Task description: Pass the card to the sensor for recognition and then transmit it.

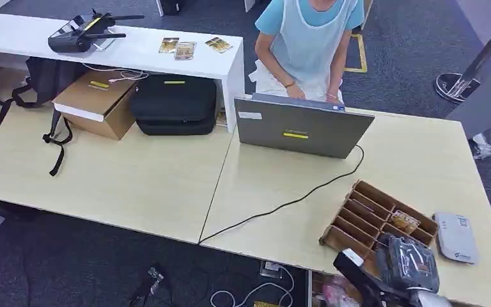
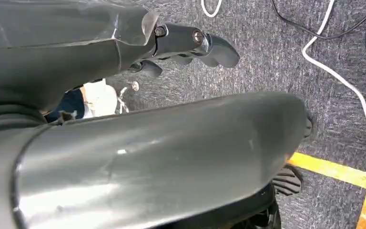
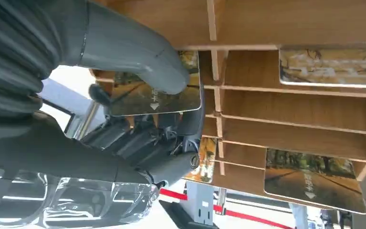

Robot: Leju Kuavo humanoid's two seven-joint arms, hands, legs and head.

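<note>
Two pale wooden tables [image 1: 134,179] stand on dark grey carpet, with a grey laptop [image 1: 300,128] on the nearer one and a person in a light apron [image 1: 307,38] behind it. Toward the robot from the laptop, at the table's near right corner, sits a wooden slotted rack [image 1: 364,217]; a flat grey sensor [image 1: 455,238] lies just beside the rack, on the side away from the laptop.

The right hand [image 1: 406,265] is at the rack's near end, its plastic-wrapped wrist above the table. In the right wrist view its thick thumb [image 3: 138,57] presses on a card [image 3: 157,98] with dark fingers [image 3: 147,138] under it, so it pinches the card just beside the rack's dividers. The thumb hides part of the card's face; the long axis runs along the dividers, and a printed arrow points at the fingers.

The left hand [image 2: 190,45] hangs over carpet, fingers curled loosely apart, holding nothing. Other cards [image 3: 314,176] stand in the rack's slots.
</note>
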